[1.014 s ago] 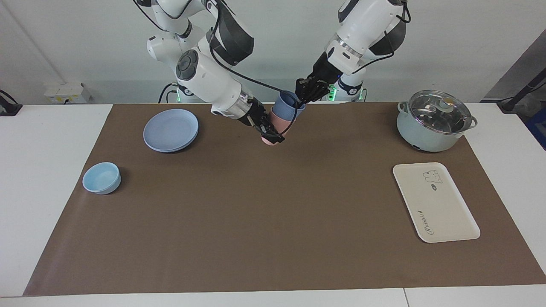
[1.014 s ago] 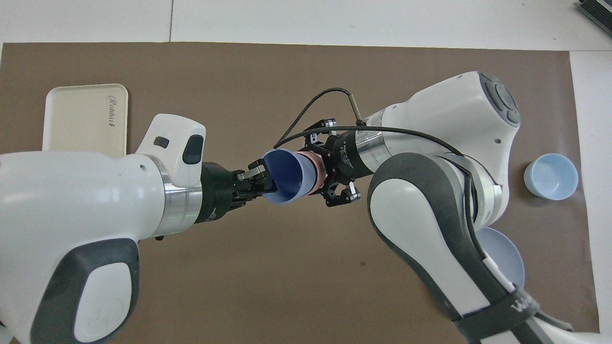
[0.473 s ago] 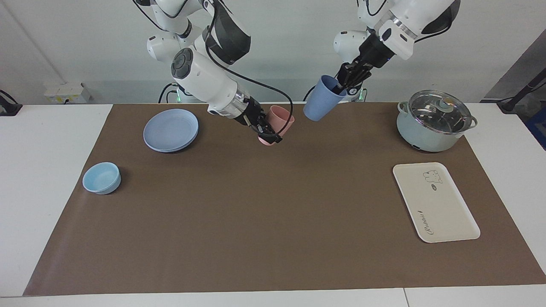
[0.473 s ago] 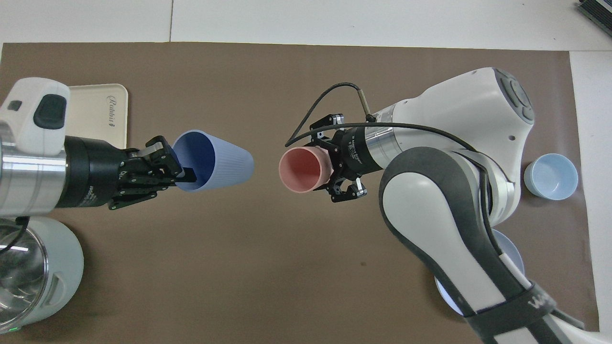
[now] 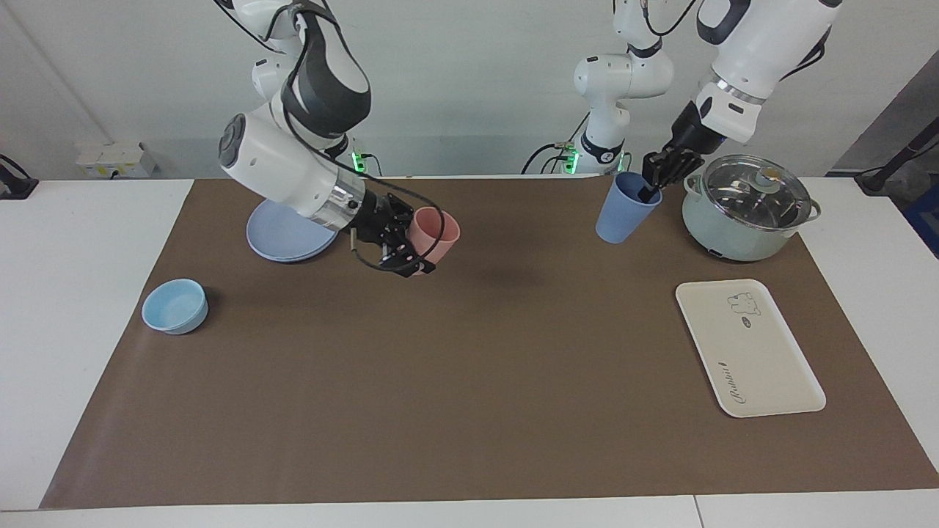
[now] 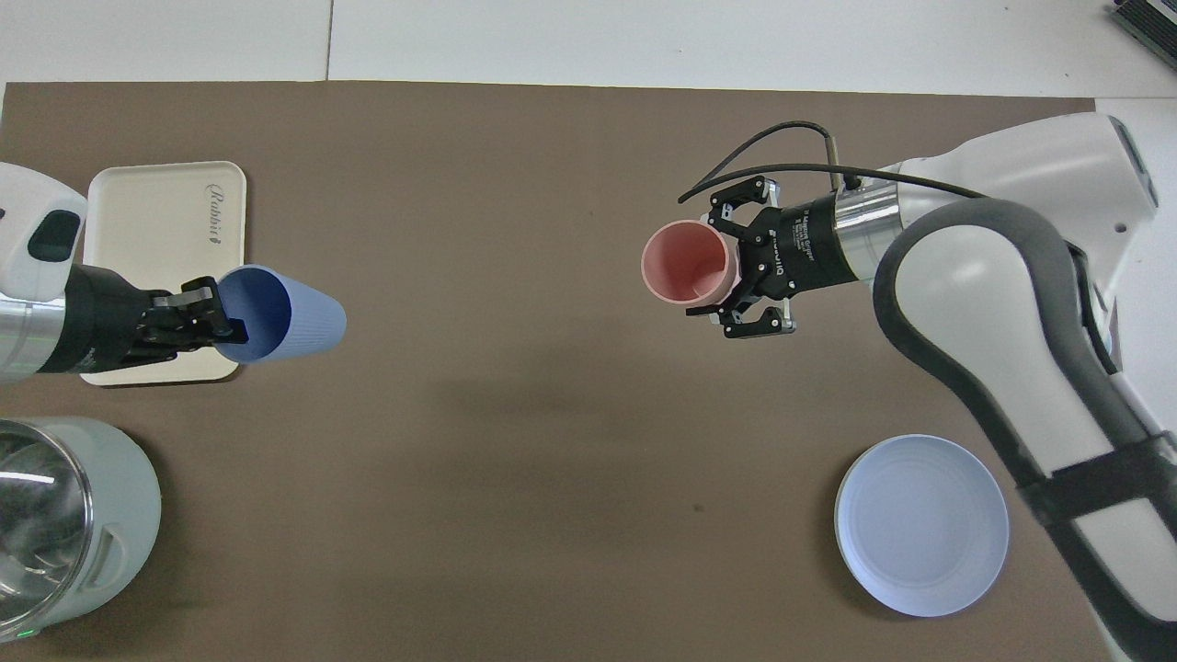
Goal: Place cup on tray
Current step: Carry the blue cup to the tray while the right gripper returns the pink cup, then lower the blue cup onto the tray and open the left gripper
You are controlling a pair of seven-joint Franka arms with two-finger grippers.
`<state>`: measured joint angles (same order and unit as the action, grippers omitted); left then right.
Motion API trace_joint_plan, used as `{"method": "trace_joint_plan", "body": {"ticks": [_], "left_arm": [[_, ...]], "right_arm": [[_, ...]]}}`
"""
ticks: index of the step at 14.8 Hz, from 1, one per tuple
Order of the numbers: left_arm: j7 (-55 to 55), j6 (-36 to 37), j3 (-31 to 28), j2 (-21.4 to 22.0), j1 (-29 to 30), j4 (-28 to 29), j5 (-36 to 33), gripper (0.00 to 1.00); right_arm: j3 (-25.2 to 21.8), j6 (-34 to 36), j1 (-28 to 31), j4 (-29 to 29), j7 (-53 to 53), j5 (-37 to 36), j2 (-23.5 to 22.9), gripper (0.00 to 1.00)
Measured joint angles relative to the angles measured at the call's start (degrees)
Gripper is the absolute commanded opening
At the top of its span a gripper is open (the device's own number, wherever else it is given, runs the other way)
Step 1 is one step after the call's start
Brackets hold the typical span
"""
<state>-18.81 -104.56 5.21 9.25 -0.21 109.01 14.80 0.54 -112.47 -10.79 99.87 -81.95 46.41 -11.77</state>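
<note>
The periwinkle-blue cup [image 5: 620,211] hangs tilted in the air, held by its rim in my left gripper [image 5: 650,191], which is shut on it with one finger inside. It is over the mat beside the pot. In the overhead view the cup [image 6: 292,314] and left gripper [image 6: 219,317] sit over the tray's edge. The cream tray [image 5: 748,352] lies flat and bare at the left arm's end of the table, also seen in the overhead view [image 6: 156,221]. My right gripper [image 5: 417,251] is shut on the pink cup [image 5: 437,231], holding it tilted above the mat, and both show from overhead: gripper [image 6: 731,267], pink cup [image 6: 688,265].
A pale green pot with a glass lid [image 5: 747,209] stands nearer to the robots than the tray, also seen from overhead [image 6: 55,524]. A round blue plate [image 5: 282,236] and a light-blue bowl [image 5: 174,306] lie toward the right arm's end.
The blue cup came out of the pink cup. My left gripper carried it toward the left arm's end and lower, beside the pot. My right gripper moved the pink cup toward the right arm's end.
</note>
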Motion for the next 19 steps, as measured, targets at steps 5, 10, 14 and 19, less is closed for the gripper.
{"method": "trace_joint_plan", "body": {"ticks": [5, 10, 14, 19], "left_arm": [[12.9, -5.9, -0.1, -12.8, 7.1, -4.3, -8.2, 0.00], [22.7, -12.8, -0.1, -21.8, 16.8, -7.4, -8.6, 0.00], [26.9, -17.0, 0.0, -26.1, 20.2, -7.2, -8.1, 0.00], [28.4, -22.0, 0.6, -26.8, 20.7, -3.5, -7.6, 1.00]], "right_arm": [[-0.1, 0.0, 6.4, 2.1, 7.0, 2.7, -3.5, 0.00], [-0.1, 1.1, 13.1, 5.3, 19.8, 8.2, -7.5, 0.00], [-0.2, 5.7, 19.3, 5.4, 29.1, 11.3, -11.7, 0.00], [-0.2, 9.9, 24.6, 5.4, 37.0, 11.4, -14.0, 0.00]]}}
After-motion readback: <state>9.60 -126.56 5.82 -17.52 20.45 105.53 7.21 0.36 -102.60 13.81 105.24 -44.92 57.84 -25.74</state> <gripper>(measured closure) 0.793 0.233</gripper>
